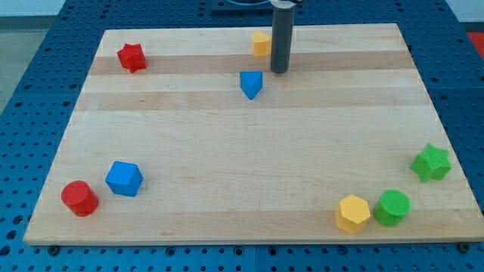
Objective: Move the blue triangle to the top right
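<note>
Triangle [251, 84], blue, beside my tip [280, 72]

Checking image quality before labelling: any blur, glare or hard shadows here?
Camera view: sharp throughout, lighting even; the blocks cast only soft, short shadows; no strong glare on the board; my tip sits just up-right of the blue triangle, both crisp.
</note>
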